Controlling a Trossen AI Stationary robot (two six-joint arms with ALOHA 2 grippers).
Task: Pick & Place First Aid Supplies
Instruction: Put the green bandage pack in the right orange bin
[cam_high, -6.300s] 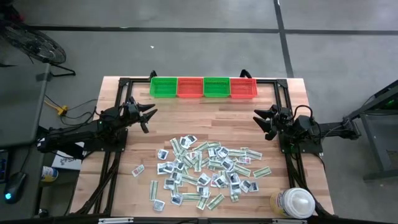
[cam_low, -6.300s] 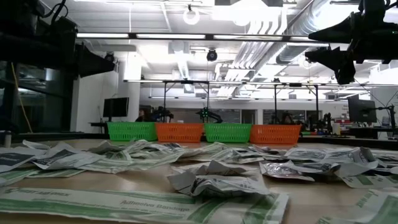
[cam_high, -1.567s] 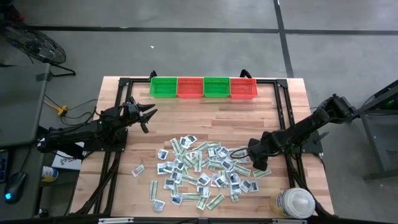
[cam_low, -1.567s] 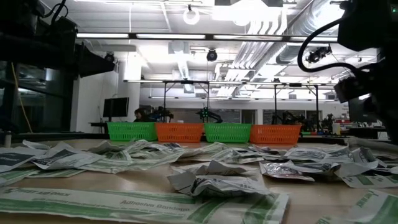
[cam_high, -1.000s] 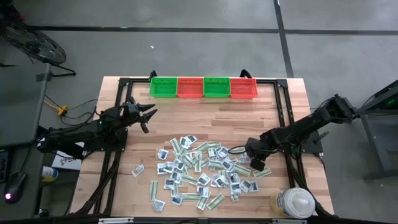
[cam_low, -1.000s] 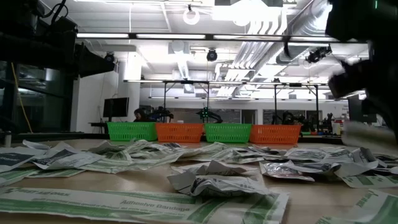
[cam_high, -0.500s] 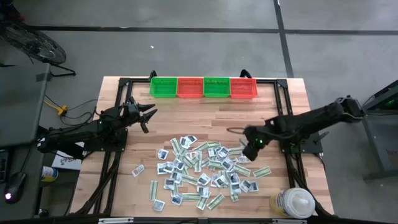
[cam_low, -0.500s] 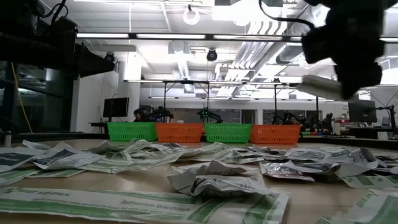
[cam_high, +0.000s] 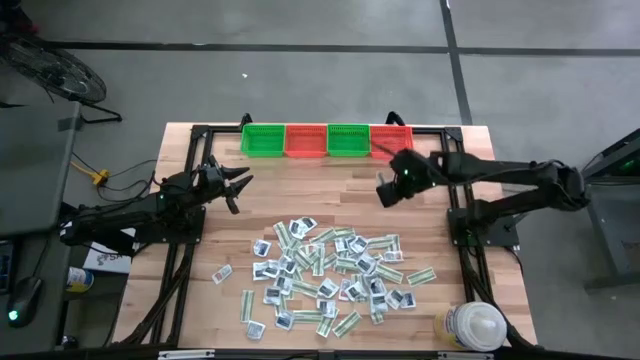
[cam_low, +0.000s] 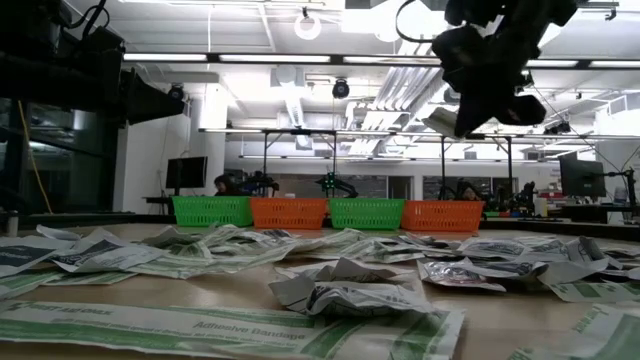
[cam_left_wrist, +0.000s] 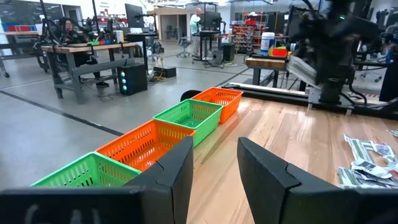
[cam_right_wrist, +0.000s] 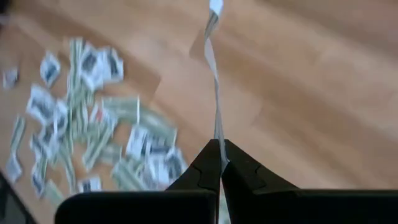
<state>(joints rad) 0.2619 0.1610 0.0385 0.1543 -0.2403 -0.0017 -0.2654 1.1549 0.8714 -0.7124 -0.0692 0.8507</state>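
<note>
The first aid supplies (cam_high: 330, 270) lie as a loose heap of small flat packets on the near middle of the wooden table. My right gripper (cam_high: 386, 192) hangs above the table between the heap and the far baskets, shut on one packet (cam_right_wrist: 214, 74); that packet (cam_low: 441, 122) also shows in the low view. My left gripper (cam_high: 238, 184) waits at the table's left, level and open, with nothing between its fingers (cam_left_wrist: 180, 171). My right gripper pinches the packet's near end (cam_right_wrist: 218, 140) between its two fingers. The fingers slant downward from the table's right side. Seen edge-on, the flat packet sticks out past the fingertips as a thin strip, lifted clear of the table.
Four baskets stand in a row at the far edge: green (cam_high: 262, 140), red (cam_high: 305, 140), green (cam_high: 348, 140), red (cam_high: 391, 140). A white round lidded container (cam_high: 475, 325) sits at the near right corner. Bare wood lies between the heap and the baskets.
My right gripper has risen from the heap's right side and swung toward the far edge and the baskets, rolling as it went. It has closed on the packet, which is now lifted clear of the table.
</note>
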